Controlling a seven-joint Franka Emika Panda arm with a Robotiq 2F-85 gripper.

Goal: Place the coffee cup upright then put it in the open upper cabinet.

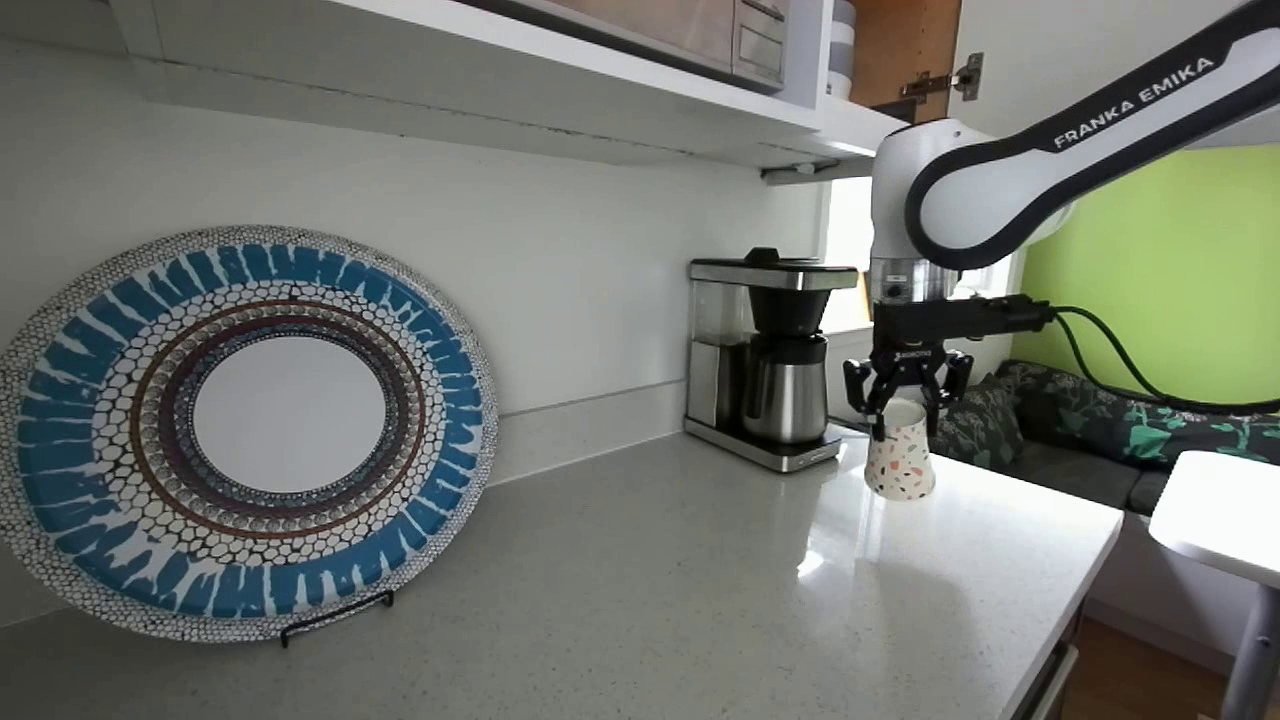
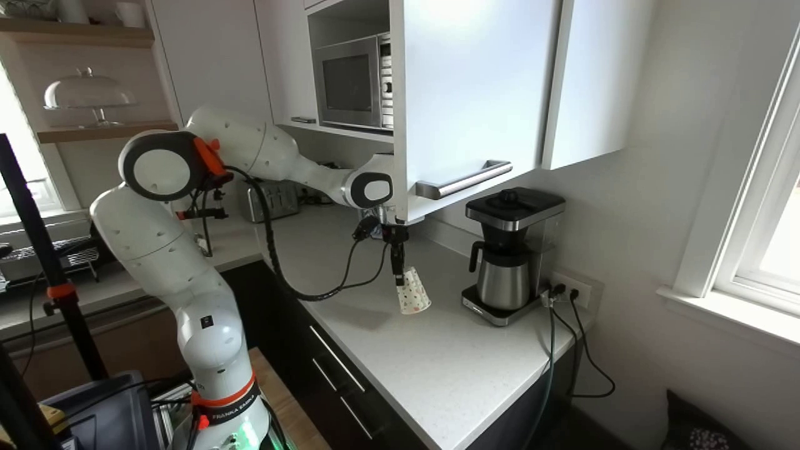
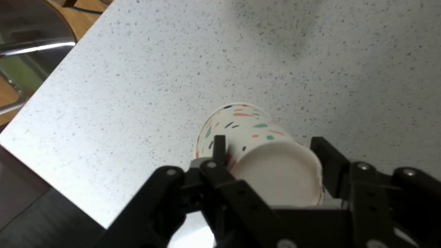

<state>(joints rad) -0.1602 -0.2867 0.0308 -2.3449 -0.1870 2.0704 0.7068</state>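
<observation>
The coffee cup (image 1: 900,468), white with coloured speckles, is upside down with its narrow base up and its wide mouth down. In an exterior view the cup (image 2: 415,297) leans to one side. In the wrist view the cup (image 3: 244,124) shows its recessed base towards me. My gripper (image 1: 905,428) points down with one finger on each side of the cup's base end, and looks shut on it; the gripper also shows in the wrist view (image 3: 270,143). The mouth is clear of the counter. The open upper cabinet (image 1: 862,122) is above, its white door (image 1: 905,35) swung out.
A coffee maker (image 1: 790,390) stands beside the cup against the wall. A stack of dishes (image 1: 842,50) sits inside the cabinet. A white door panel with a steel handle (image 2: 465,180) hangs close to the wrist. A blue patterned plate (image 1: 440,400) leans on the wall along the counter (image 1: 640,600).
</observation>
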